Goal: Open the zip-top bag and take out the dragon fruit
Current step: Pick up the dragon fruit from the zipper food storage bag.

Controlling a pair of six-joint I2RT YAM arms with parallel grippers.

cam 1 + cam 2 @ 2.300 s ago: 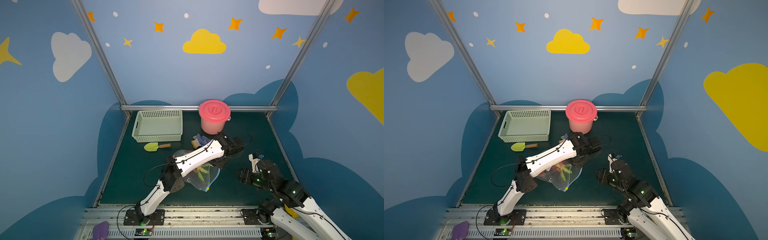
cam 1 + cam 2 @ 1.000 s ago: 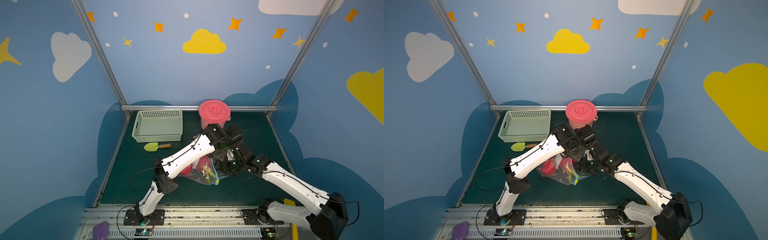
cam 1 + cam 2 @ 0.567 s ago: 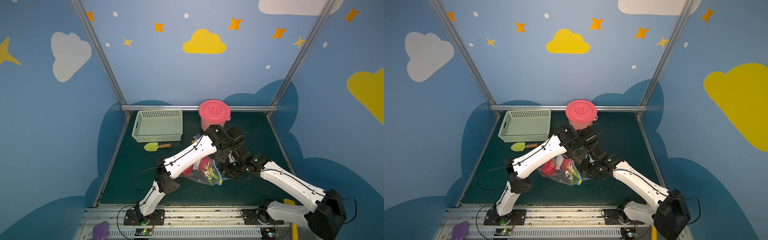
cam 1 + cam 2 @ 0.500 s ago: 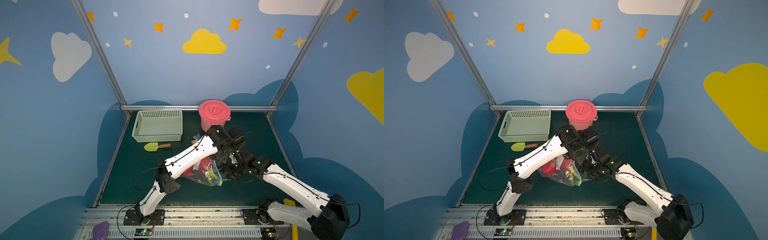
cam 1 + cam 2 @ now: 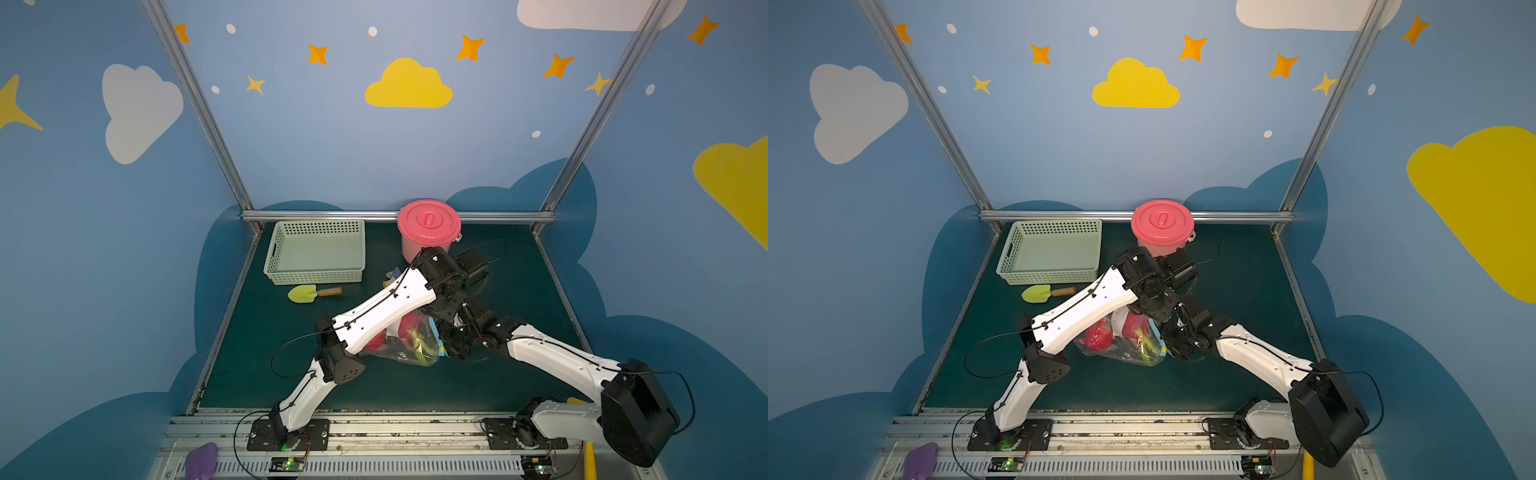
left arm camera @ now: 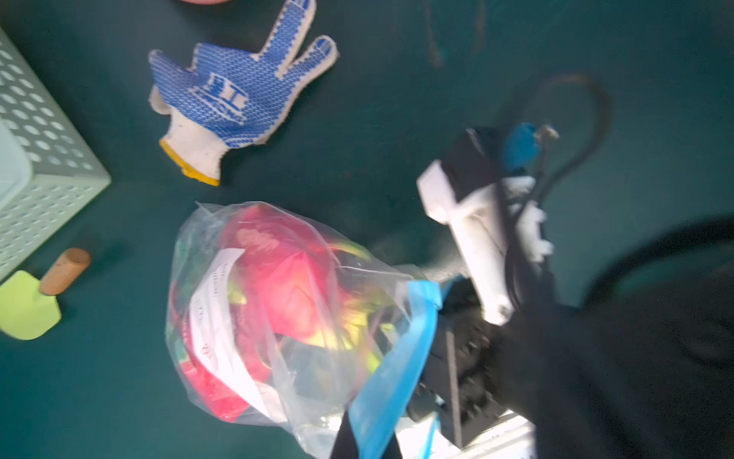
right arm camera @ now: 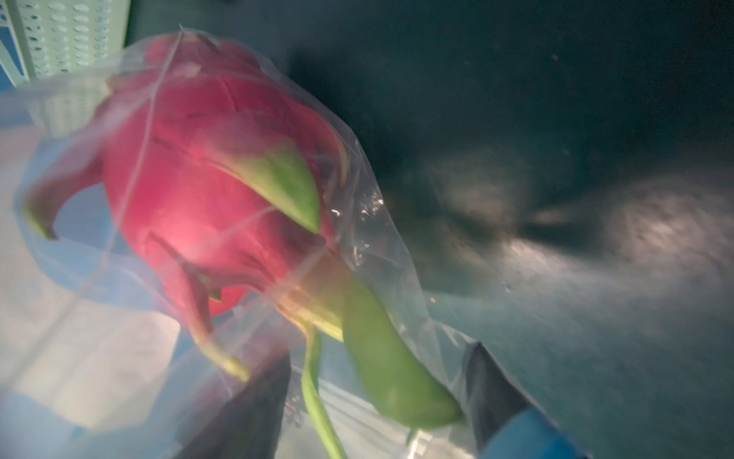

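The left gripper [image 6: 367,441] is clenched on the zip strip [image 6: 397,357] of the zip-top bag [image 5: 409,353] on the counter [image 5: 415,395]. The dragon fruit [image 6: 286,278] lies inside it; the right gripper [image 7: 373,397] is spread at the zip end, so extraction appears outstanding.

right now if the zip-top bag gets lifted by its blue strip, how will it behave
The zip-top bag is probably floppy: its clear film is crumpled and folds around the dragon fruit. It would likely hang bottom-heavy, since the bulky fruit bulges inside it. The film looks glossy, so it may slip in a pinch.
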